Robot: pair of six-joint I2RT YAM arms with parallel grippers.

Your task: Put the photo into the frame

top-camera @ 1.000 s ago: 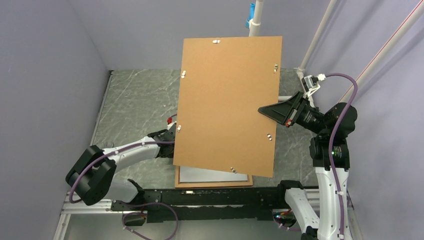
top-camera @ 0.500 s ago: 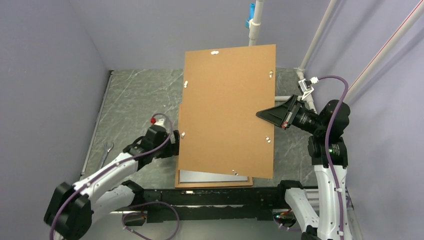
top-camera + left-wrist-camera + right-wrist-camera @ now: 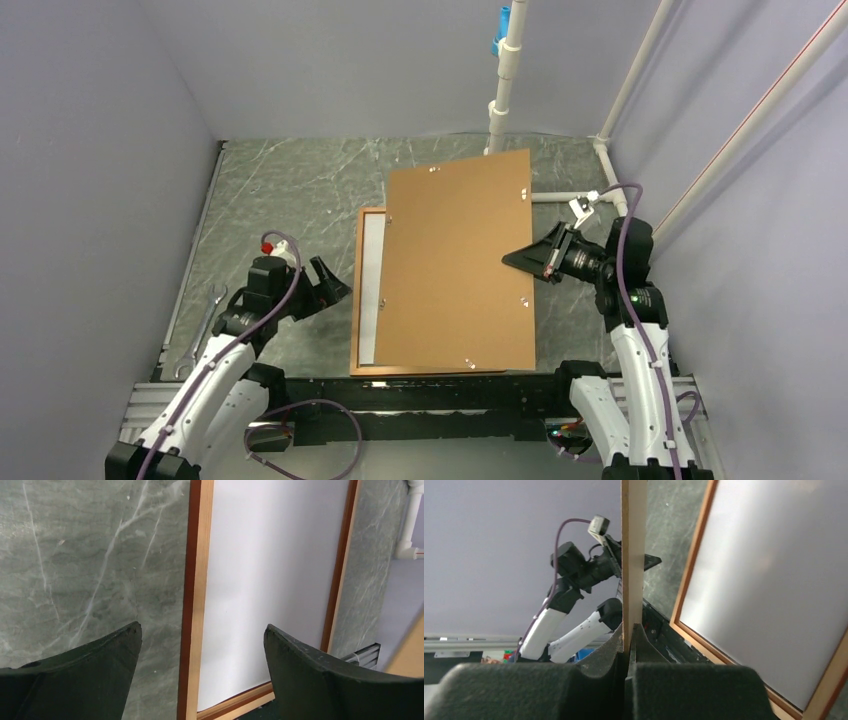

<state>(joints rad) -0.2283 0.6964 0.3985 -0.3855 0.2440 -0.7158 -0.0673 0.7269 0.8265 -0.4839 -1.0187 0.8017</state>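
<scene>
Marble tabletop (image 3: pixel 280 200): backing board (image 3: pixel 460 270) above frame (image 3: pixel 357 300)

You've got a dark grey-green marbled table (image 3: pixel 280 190). Flat on it, around the middle and on the near side, is the frame (image 3: pixel 194 605): orange-brown wood, long side running near to far, near rail right at the table's near edge. The photo (image 3: pixel 270 580) sits inside it, white back up. A wrench (image 3: pixel 207 315) lies by the left edge, well apart from the frame. A white pipe (image 3: pixel 558 197) lies far right.
</scene>
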